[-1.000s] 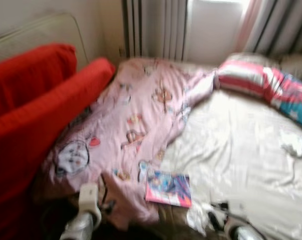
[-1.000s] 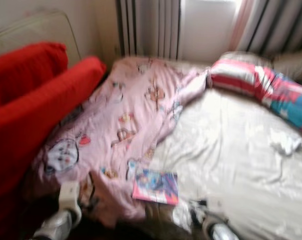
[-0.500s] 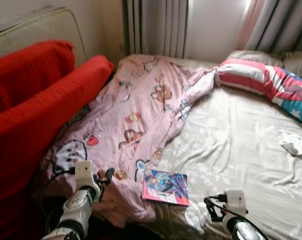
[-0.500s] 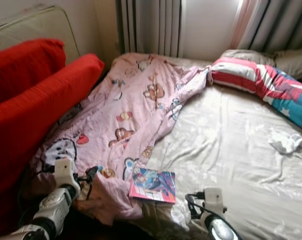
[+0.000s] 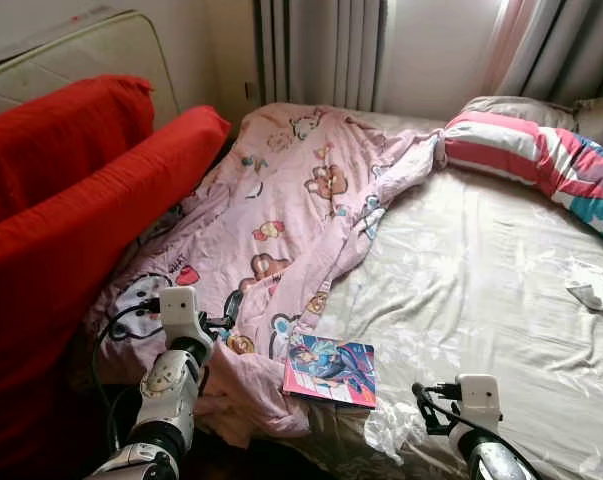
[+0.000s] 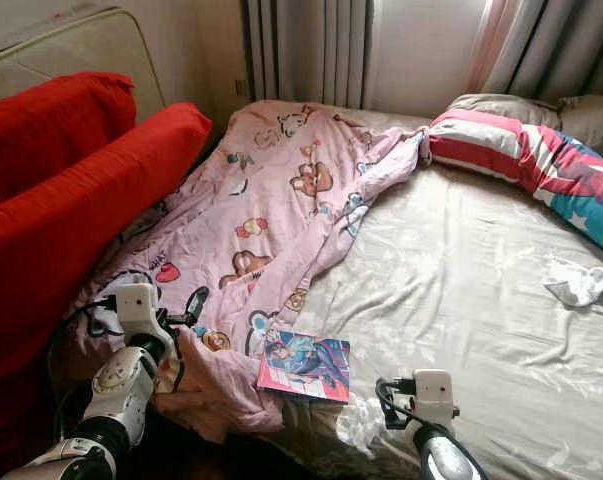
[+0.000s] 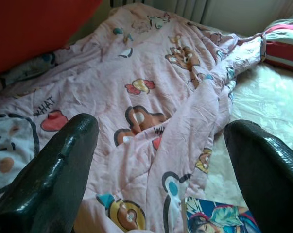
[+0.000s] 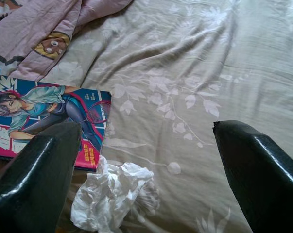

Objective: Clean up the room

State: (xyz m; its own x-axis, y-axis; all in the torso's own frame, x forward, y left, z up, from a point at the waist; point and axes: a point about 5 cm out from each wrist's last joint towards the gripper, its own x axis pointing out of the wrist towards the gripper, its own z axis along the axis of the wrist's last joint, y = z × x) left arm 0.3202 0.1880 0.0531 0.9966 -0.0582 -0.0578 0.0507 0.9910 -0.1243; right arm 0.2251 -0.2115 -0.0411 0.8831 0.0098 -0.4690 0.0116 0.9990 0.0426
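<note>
Lying across the bed (image 5: 481, 290), the items recorded were as follows.

Left gripper (image 7: 161, 160): fingers spread wide, grasping nothing, held over the near corner of the pink cartoon-print blanket (image 5: 291, 220). The blanket ran ahead of this gripper toward the curtains (image 5: 321, 50) and bunched into folds directly beneath it, with a fold hanging over the bed's near edge.

Right gripper (image 8: 141, 179): fingers likewise parted and empty, held above the pale floral sheet (image 8: 195, 73) near the bed's foot edge.

Comic book (image 5: 331, 370): flat on the sheet, between the two grippers, just ahead of them; one edge touched or slightly overlapped the blanket's hem. Bright cover facing up.

Crumpled white tissue (image 8: 112, 196): on the sheet immediately below the right gripper, just beside the book's corner.

Second white crumpled item (image 5: 593, 285): well ahead and outward of the right gripper, near the bed's far side; what it was could not be told.

Striped pillow (image 5: 526, 160): red, white and blue, at the head end, far ahead of the right gripper, with a grey pillow (image 5: 526, 108) behind it.

Red covered cushions (image 5: 71, 210): piled outward of the left gripper, close against the blanket's edge, bounding that side. A pale mattress (image 5: 81, 50) stood upright behind them.

Open room: the broad stretch of bare sheet ahead of the right gripper lay unobstructed.
</note>
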